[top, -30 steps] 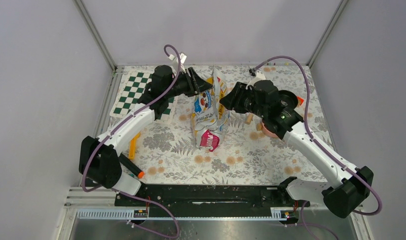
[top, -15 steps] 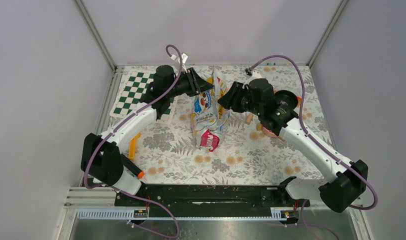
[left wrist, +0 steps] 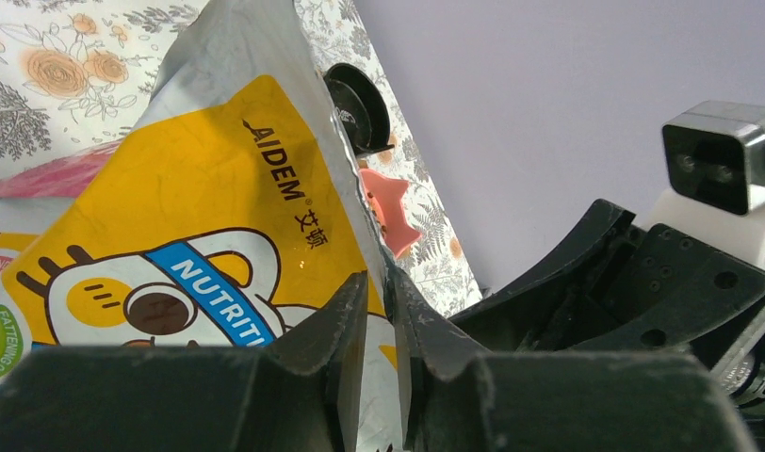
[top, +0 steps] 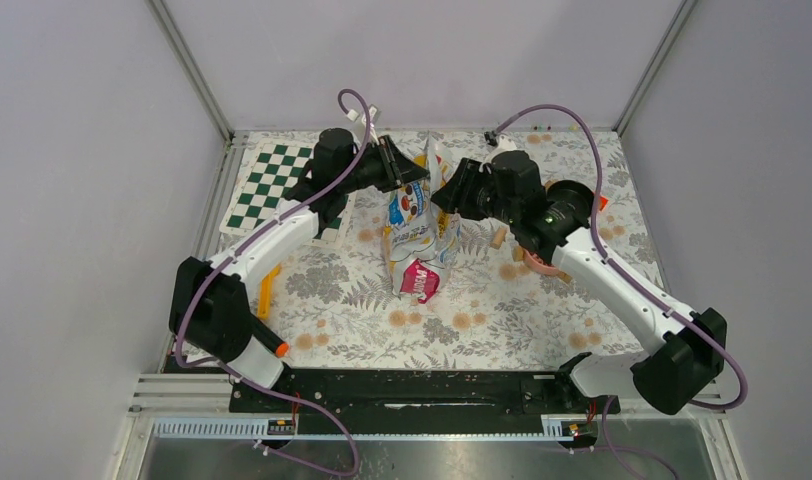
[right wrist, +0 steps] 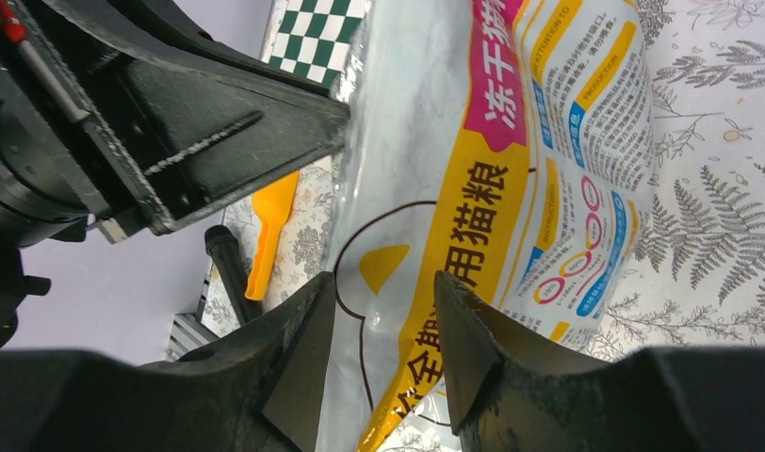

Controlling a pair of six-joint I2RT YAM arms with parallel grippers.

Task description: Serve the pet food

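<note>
Opening the bag (left wrist: pixel 200 217): left gripper (left wrist: pixel 377 311) is pinching its edge; right gripper (right wrist: pixel 383 315) is straddling it, fingers apart; likely clamping next.

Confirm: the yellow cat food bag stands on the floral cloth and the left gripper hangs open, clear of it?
No: the left wrist view shows the left gripper shut on the bag. The bag does stand on the floral cloth.

Yellow bag (left wrist: pixel 200 188) w/ "AIDEM", "NUTRITI…"

Yellow bag (left wrist: pixel 171 188) (blue banner (left wrist: pixel 214 292)), probably orange scoop (right wrist: pixel 273 226)
</note>
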